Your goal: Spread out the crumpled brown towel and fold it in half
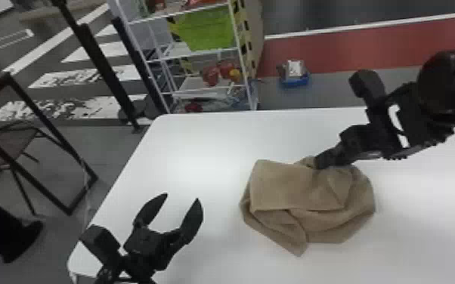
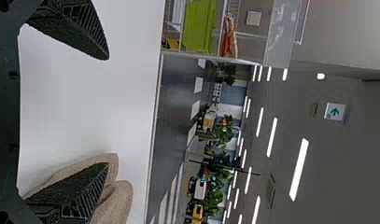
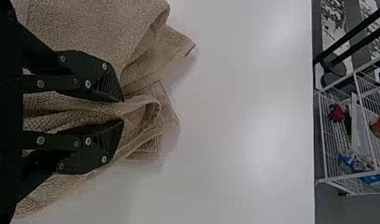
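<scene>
1. Apparently at the spreading step. Head view: one brown towel, crumpled, on one white table. Two grippers: the right gripper at the towel's far side, the left gripper released, towel off to its right, not touching.
2. Left wrist view: two fingers wide apart, nothing between; part of the towel lies behind one of them.
3. Right wrist view: two fingers, still closing on a bunched fold, loose layers on both sides of the jaws. Next move likely calls for the left gripper taking a free edge, then opening the cloth; folding comes after.
</scene>
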{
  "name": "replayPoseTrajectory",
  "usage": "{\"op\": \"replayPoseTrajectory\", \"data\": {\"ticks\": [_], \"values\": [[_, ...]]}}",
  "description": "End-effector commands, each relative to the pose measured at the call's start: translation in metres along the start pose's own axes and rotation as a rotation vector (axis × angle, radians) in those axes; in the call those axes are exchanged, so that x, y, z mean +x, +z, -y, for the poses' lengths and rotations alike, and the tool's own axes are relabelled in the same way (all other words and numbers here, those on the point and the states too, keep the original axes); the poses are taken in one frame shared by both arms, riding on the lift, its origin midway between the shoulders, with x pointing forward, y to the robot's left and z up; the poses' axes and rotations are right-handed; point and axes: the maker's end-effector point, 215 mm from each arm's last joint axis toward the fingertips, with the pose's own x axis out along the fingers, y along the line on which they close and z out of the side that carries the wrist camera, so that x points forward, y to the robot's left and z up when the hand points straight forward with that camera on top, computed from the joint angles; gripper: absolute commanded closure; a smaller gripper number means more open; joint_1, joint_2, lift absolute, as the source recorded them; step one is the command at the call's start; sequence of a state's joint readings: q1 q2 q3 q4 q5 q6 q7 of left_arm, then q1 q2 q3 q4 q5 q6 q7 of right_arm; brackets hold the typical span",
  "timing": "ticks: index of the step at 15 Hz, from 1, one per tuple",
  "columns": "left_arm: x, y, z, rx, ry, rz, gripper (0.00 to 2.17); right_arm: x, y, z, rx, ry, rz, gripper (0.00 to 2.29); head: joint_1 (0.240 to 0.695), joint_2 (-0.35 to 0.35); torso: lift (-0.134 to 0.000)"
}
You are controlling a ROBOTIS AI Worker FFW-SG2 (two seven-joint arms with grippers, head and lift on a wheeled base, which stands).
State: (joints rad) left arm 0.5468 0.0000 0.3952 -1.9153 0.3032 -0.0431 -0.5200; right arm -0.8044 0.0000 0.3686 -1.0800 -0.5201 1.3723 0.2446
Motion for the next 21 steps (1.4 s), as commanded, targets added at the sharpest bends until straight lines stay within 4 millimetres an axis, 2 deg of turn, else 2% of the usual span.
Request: {"op": "replayPoseTrajectory", "data": {"ticks": [1, 3, 4, 5, 6, 10, 12, 16, 17, 19, 21], "values": [[-0.001, -0.001, 0.000, -0.004, 0.002, 0.000, 0.07, -0.007, -0.006, -0.013, -0.010, 0.022, 0.000, 1.69, 0.695, 0.350, -0.134], [-0.001, -0.001, 0.000, -0.005, 0.003, -0.001, 0.07, -0.019, -0.004, -0.022, 0.006, 0.063, 0.035, 1.69, 0.695, 0.350, -0.134], [0.000, -0.002, -0.001, -0.005, 0.003, -0.001, 0.07, -0.028, 0.002, -0.039, -0.009, 0.113, 0.068, 1.69, 0.695, 0.350, -0.134], [0.000, -0.002, -0.001, -0.005, 0.003, -0.001, 0.07, -0.041, 0.007, -0.051, -0.019, 0.143, 0.097, 1.69, 0.695, 0.350, -0.134], [0.000, -0.002, -0.001, -0.006, 0.003, 0.000, 0.07, -0.052, 0.003, -0.057, -0.020, 0.158, 0.095, 1.69, 0.695, 0.350, -0.134], [0.000, -0.003, -0.003, -0.007, 0.007, -0.002, 0.07, -0.103, 0.026, -0.087, -0.044, 0.265, 0.246, 1.69, 0.695, 0.350, -0.134], [0.002, -0.004, 0.000, -0.007, 0.002, -0.002, 0.07, -0.125, 0.034, -0.094, -0.038, 0.313, 0.307, 1.69, 0.695, 0.350, -0.134], [0.001, -0.005, -0.002, -0.007, 0.005, -0.005, 0.07, -0.177, 0.042, -0.095, -0.023, 0.383, 0.452, 1.69, 0.695, 0.350, -0.134], [0.001, -0.005, -0.002, -0.007, 0.005, -0.005, 0.07, -0.191, 0.040, -0.088, -0.012, 0.400, 0.481, 1.69, 0.695, 0.350, -0.134], [0.003, -0.003, -0.001, -0.008, 0.003, -0.002, 0.07, -0.208, 0.028, -0.063, 0.009, 0.377, 0.515, 1.69, 0.695, 0.350, -0.134], [0.006, -0.001, 0.001, -0.009, 0.000, 0.002, 0.07, -0.215, 0.025, -0.051, 0.017, 0.367, 0.522, 1.69, 0.695, 0.350, -0.134]]}}
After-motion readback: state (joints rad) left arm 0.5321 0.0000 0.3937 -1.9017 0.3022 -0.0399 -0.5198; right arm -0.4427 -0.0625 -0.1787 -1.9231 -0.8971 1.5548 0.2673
